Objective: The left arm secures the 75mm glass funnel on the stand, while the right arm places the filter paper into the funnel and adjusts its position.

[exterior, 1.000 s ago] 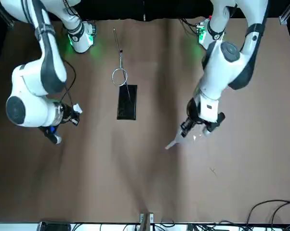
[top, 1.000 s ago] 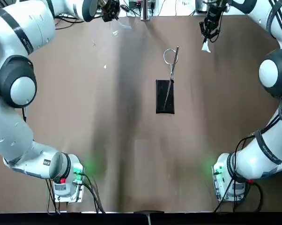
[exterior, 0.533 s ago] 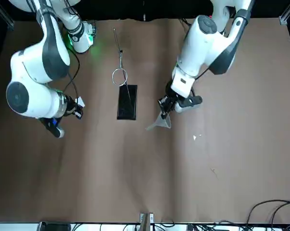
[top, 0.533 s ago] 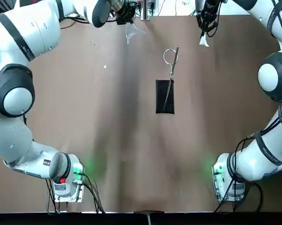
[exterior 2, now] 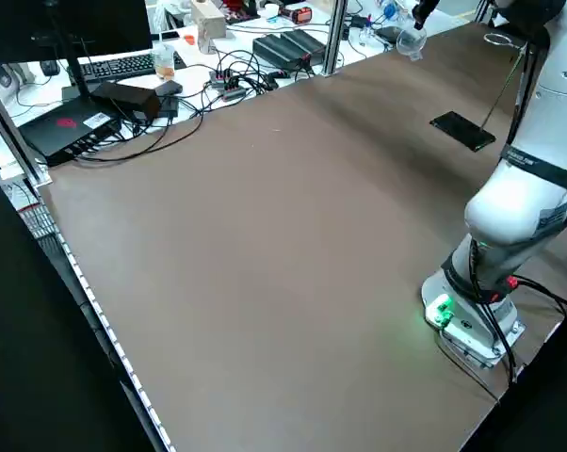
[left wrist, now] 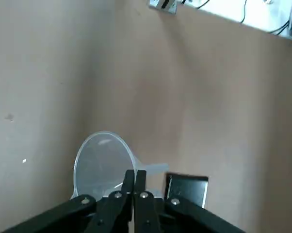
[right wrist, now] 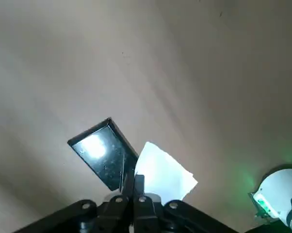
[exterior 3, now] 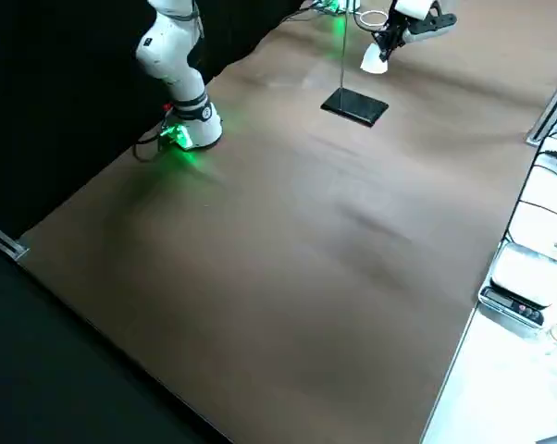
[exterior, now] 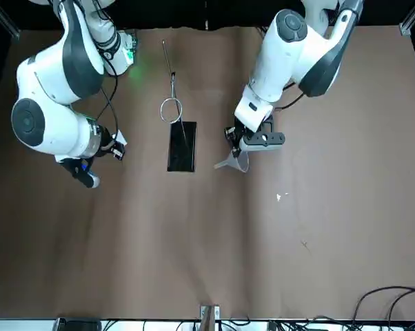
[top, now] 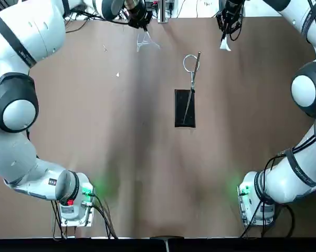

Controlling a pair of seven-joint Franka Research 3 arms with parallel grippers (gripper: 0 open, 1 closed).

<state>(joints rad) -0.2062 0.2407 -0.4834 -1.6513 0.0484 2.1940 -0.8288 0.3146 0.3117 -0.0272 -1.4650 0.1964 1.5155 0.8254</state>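
The clear glass funnel (left wrist: 103, 162) hangs tilted above the table, and my left gripper (left wrist: 135, 175) is shut on its rim. From overhead the funnel (top: 146, 42) is at the far edge, left of the stand's wire ring (top: 190, 63). The stand's black base (top: 184, 107) lies mid-table with its rod leaning toward the ring. My right gripper (right wrist: 134, 180) is shut on the white folded filter paper (right wrist: 163, 172). From overhead the filter paper (top: 224, 44) hangs at the far edge, right of the ring. From the front, the funnel (exterior: 231, 163) is beside the base (exterior: 181, 146).
A small white speck (top: 117, 75) lies on the brown table left of the stand. Cables, boxes and a keyboard (exterior 2: 123, 66) crowd the bench beyond the table's far edge. Green-lit arm bases (top: 76, 197) stand at the near corners.
My left gripper has carried the funnel rightward, closer to the stand. My right gripper has shifted slightly left and farther back with the filter paper.
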